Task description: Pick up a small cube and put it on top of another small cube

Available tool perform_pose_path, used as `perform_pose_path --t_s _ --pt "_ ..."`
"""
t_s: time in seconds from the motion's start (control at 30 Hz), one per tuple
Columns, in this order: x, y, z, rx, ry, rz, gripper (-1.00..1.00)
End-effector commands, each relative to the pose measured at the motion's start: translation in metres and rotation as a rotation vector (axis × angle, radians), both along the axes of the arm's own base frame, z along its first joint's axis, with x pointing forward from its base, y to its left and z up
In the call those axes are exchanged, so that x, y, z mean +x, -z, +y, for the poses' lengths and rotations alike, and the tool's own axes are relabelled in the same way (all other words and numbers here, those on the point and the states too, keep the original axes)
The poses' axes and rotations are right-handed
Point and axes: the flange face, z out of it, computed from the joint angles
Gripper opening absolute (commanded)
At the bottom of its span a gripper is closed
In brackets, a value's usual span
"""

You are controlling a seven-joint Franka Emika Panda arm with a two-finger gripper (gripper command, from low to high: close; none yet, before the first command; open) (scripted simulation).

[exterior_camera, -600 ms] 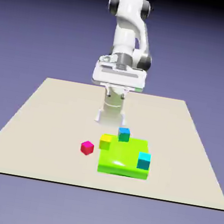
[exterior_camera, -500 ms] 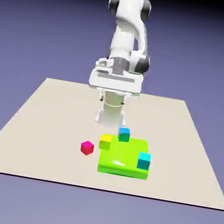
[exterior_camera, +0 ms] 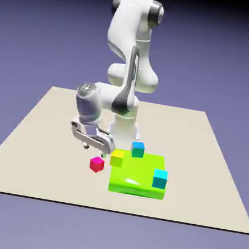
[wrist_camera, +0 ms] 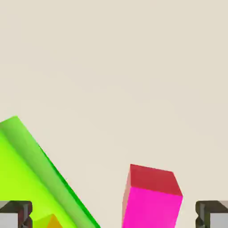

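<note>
From my remote seat, nearest the tabletop's (exterior_camera: 36, 152) front edge lay the lime-green slab (exterior_camera: 137, 180), a flat, glossy block with rounded edges, with a cyan cube (exterior_camera: 160, 179) at its right front. Just off the slab's left side, in the exterior view, the magenta-pink cube (exterior_camera: 97, 164) sat flat on the bare beige surface, apart from the slab, with one vertical edge turned toward the camera; being a cube, it had no long axis to speak of. A yellow cube (exterior_camera: 117, 158) stood at the slab's far left corner and a blue cube (exterior_camera: 138, 149) at its far edge, both matte and sharp-cornered like the pink one. The gripper (exterior_camera: 94, 146) hung just above and slightly behind the pink cube, not touching it. Through the hand camera the pink cube (wrist_camera: 151, 198) showed between the two grey fingertips (wrist_camera: 15, 214), nearer the one at the right of that view, clear of both, and the fingers stood spread wide with nothing in them. The green slab (wrist_camera: 24, 178) cut across the hand view's lower left. Farther back the smooth white arm (exterior_camera: 131, 48) rose from about the middle of the tabletop.
</note>
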Motion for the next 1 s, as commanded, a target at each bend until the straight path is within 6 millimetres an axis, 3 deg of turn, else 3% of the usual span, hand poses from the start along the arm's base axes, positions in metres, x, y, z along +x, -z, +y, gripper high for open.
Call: perform_pose_path --t_s 0.0,0.07,0.2,0.23,0.27,0.3,0.43,0.5,0.53,0.6,0.73,0.83,0.9,0.97 --pt "-0.007 0.012 -0.004 0.030 0.035 0.056 0.00" --pt "-0.010 0.019 -0.006 0.046 0.055 0.086 0.00" --pt "-0.025 0.076 0.009 0.047 0.055 0.086 0.00" --pt "-0.028 0.083 0.011 0.046 0.055 0.086 0.00" --pt "-0.028 0.083 0.011 0.046 0.055 0.086 -1.00" --pt "-0.028 0.083 0.011 0.046 0.055 0.086 -1.00" --pt "-0.012 0.026 -0.004 0.047 0.055 0.086 -1.00" --pt "-0.010 0.019 -0.006 0.046 0.055 0.086 -1.00" --pt "-0.012 0.022 0.006 0.071 0.018 0.112 -1.00" --pt "0.011 0.020 -0.006 0.026 0.052 0.096 -1.00" --pt "0.045 -0.039 0.041 0.037 0.002 0.097 -1.00" --pt "0.039 -0.076 0.082 0.070 -0.068 0.120 -1.00" --pt "0.027 -0.093 0.092 0.071 -0.085 0.120 -1.00" --pt "0.029 -0.103 0.083 0.042 -0.046 0.089 -1.00"
